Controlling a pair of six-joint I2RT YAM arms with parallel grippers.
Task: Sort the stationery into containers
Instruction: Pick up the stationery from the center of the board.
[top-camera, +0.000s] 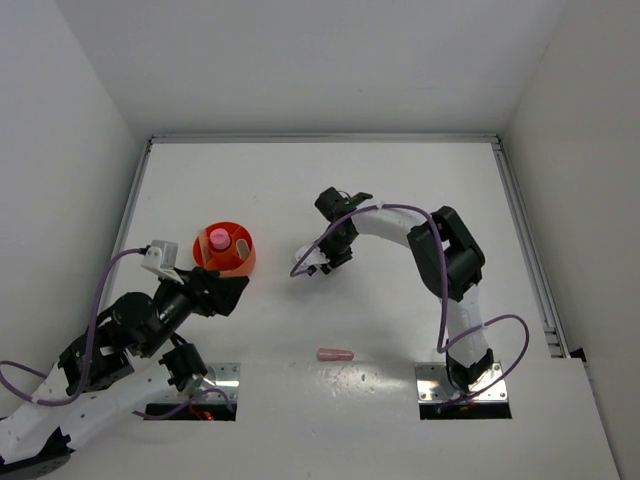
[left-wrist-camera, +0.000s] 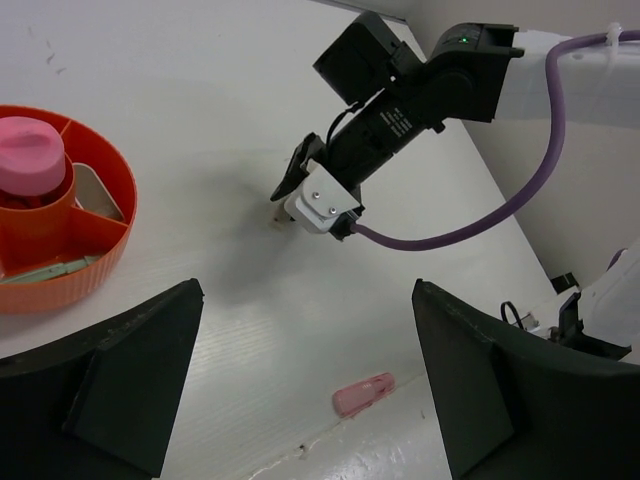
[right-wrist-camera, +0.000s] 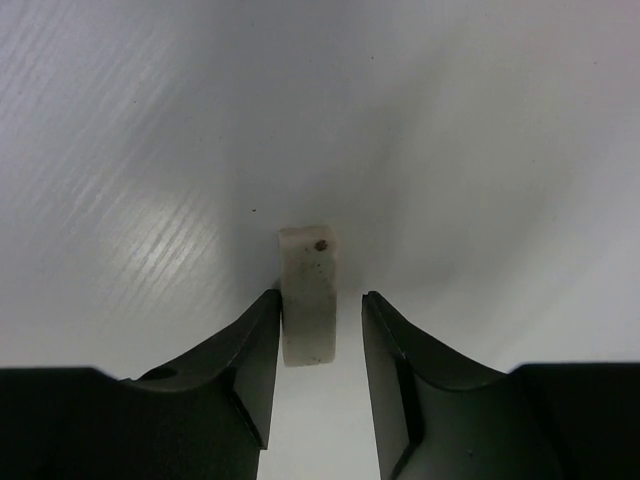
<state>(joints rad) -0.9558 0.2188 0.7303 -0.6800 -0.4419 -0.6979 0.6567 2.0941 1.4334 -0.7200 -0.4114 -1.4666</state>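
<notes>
The round orange tub (top-camera: 243, 262) with dividers holds a pink-capped tube (top-camera: 216, 240) and a pale green stick (left-wrist-camera: 55, 270); its rim shows in the left wrist view (left-wrist-camera: 105, 260). My left gripper (top-camera: 232, 290) is open and empty just in front of the tub, above the table (left-wrist-camera: 308, 300). My right gripper (top-camera: 318, 265) is low on the table, jaws open around a small beige block (right-wrist-camera: 308, 295). The left finger touches the block; a gap shows at the right finger. A pink bar (top-camera: 335, 354) lies loose near the front edge, also seen in the left wrist view (left-wrist-camera: 363, 394).
White walls close the table on three sides. Two metal base plates (top-camera: 455, 385) sit at the near edge. My right arm's purple cable (left-wrist-camera: 470, 225) loops over the table's middle.
</notes>
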